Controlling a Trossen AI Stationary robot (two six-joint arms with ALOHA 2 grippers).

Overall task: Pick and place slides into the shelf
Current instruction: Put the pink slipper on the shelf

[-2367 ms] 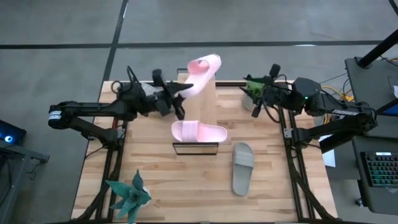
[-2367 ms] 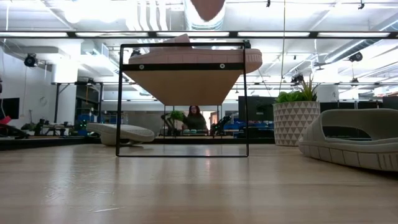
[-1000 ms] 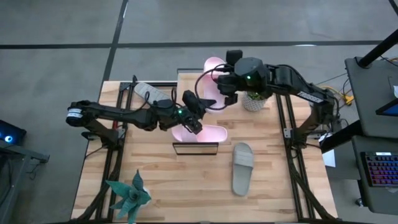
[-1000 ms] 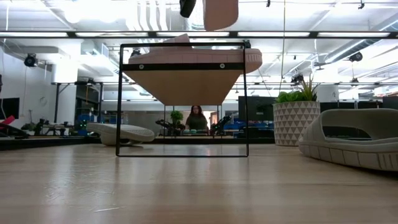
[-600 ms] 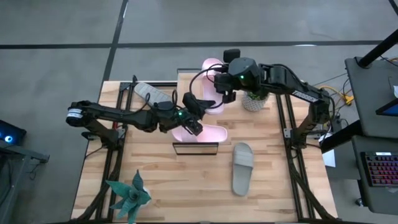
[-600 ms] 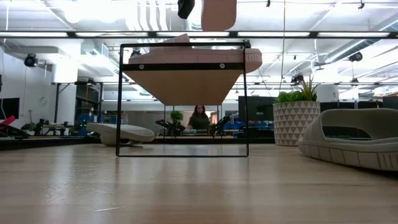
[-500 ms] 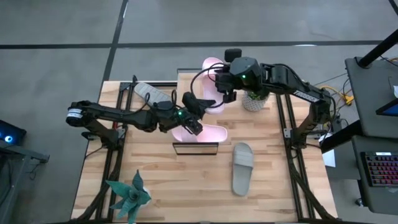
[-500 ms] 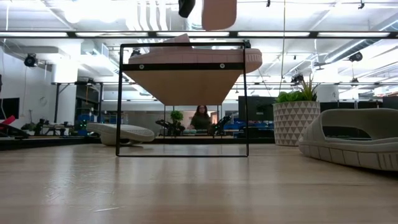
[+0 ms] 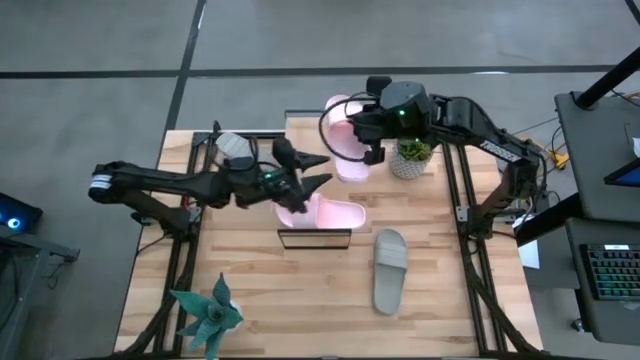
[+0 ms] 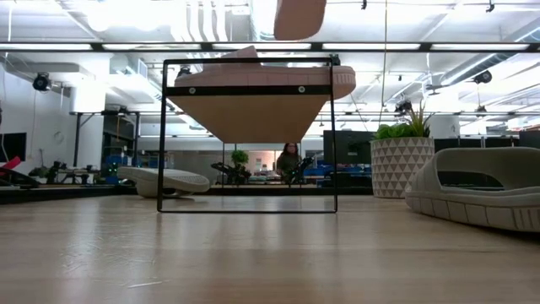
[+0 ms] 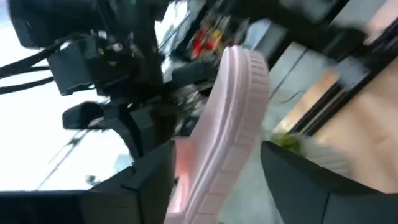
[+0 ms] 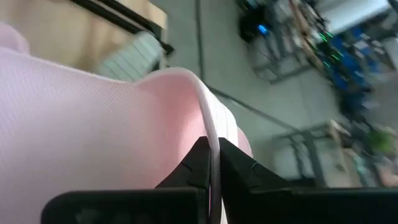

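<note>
Pink slide held aloft over the far end of the shelf; left end effector open beside it.

Worktop (image 9: 250, 300) mostly bare on the near left, with a spiky green plant (image 9: 207, 318) at the near-left corner and a potted plant (image 9: 409, 158) by the far right edge. Shelf (image 9: 316, 170) standing mid-worktop, running near to far, open air beneath its plank in the low view. Grey slide (image 9: 389, 270) lying flat near right of the shelf, apart from it; second grey slide (image 9: 235, 146) at the far left. Pink slide on shelf (image 9: 335, 212) resting at the near end. Raised pink slide (image 9: 343, 140) pinched by its edge in the right end effector (image 9: 366, 140), fingers clamped together. Left end effector (image 9: 312, 172) spread wide, empty, just left of the raised slide.
</note>
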